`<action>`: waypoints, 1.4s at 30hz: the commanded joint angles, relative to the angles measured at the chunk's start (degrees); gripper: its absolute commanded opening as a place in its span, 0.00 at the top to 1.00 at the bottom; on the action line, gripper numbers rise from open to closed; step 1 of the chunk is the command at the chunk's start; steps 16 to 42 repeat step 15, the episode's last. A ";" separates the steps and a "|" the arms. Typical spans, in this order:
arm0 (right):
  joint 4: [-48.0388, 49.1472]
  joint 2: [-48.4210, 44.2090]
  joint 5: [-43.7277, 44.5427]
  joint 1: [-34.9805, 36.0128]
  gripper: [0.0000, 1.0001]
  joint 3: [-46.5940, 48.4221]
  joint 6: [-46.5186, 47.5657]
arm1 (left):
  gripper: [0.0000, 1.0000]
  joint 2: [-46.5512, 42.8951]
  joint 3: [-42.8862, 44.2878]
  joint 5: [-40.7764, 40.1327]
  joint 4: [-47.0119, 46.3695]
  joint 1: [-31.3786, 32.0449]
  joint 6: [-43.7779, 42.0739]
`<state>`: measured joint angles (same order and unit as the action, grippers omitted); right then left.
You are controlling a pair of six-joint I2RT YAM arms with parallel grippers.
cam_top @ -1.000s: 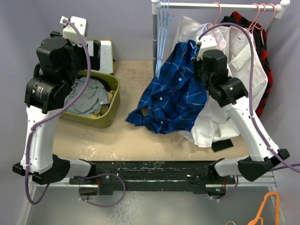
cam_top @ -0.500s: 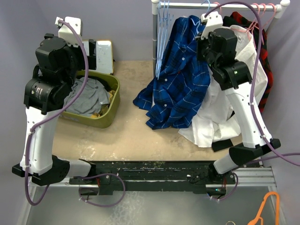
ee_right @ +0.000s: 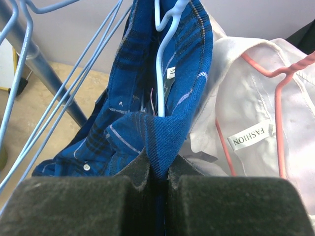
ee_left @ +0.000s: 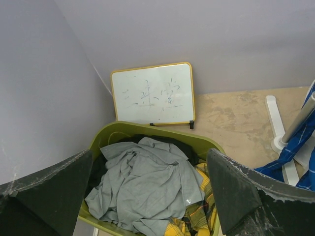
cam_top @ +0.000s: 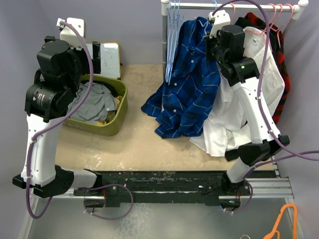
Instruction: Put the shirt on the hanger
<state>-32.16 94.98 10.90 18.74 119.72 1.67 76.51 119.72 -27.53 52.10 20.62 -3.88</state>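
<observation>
Shirt [ee_right: 167, 128] collar is pinched by R gripper [ee_right: 158, 173] at far rail [cam_top: 239, 6], light-blue hanger [ee_right: 161, 64] neck set upright just beyond fingers [ee_right: 226, 206], inside collar; L gripper [ee_left: 147, 189] is held wide, well left.

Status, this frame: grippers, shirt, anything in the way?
Right gripper shut on shirt collar, hanger inside it, up by the rail. Left gripper open over the bin. White shirt crowding alongside.

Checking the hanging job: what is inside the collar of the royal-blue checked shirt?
A thin light-blue hanger: its neck and hook rise out of the collar of the royal-blue checked shirt. Its shoulder bars are covered by cloth. The right tool pinches the collar.
</observation>
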 commanded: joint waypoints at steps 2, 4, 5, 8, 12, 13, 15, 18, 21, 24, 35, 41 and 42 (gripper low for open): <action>7.64 -1.63 -2.67 -1.11 1.00 -1.64 0.34 | 0.01 -0.75 0.34 -0.81 -1.71 -0.92 -0.50; 7.89 -2.22 -3.56 -1.16 1.00 -3.58 0.07 | 0.01 -0.66 0.38 -0.08 -1.67 -1.34 -1.31; 8.09 -2.77 -3.75 -1.21 1.00 -4.70 -0.27 | 0.01 -0.62 0.11 -0.08 -1.80 -1.71 -1.66; 9.39 -5.73 -3.83 -1.16 0.63 -8.97 -1.32 | 0.01 -0.32 -0.02 1.15 -1.76 -2.83 -4.80; 9.57 -11.16 3.19 -1.02 0.02 -12.13 -1.50 | 0.01 -0.04 -3.38 1.19 -2.80 -5.26 -7.45; 9.65 -12.67 4.33 -1.01 0.00 -12.77 -1.96 | 0.01 -0.21 -4.86 0.82 -3.48 -6.12 -6.41; 10.26 -16.05 5.98 -1.03 0.00 -14.54 -3.07 | 0.01 0.01 -7.35 -6.00 -7.42 -7.31 -1.85; 10.26 -16.05 5.98 -1.03 0.00 -14.54 -3.07 | 0.01 0.01 -7.35 -6.00 -7.42 -7.31 -1.85; 10.26 -16.05 5.98 -1.03 0.00 -14.54 -3.07 | 0.01 0.01 -7.35 -6.00 -7.42 -7.31 -1.85; 10.26 -16.05 5.98 -1.03 0.00 -14.54 -3.07 | 0.01 0.01 -7.35 -6.00 -7.42 -7.31 -1.85; 10.26 -16.05 5.98 -1.03 0.00 -14.54 -3.07 | 0.01 0.01 -7.35 -6.00 -7.42 -7.31 -1.85; 10.26 -16.05 5.98 -1.03 0.00 -14.54 -3.07 | 0.01 0.01 -7.35 -6.00 -7.42 -7.31 -1.85; 10.26 -16.05 5.98 -1.03 0.00 -14.54 -3.07 | 0.01 0.01 -7.35 -6.00 -7.42 -7.31 -1.85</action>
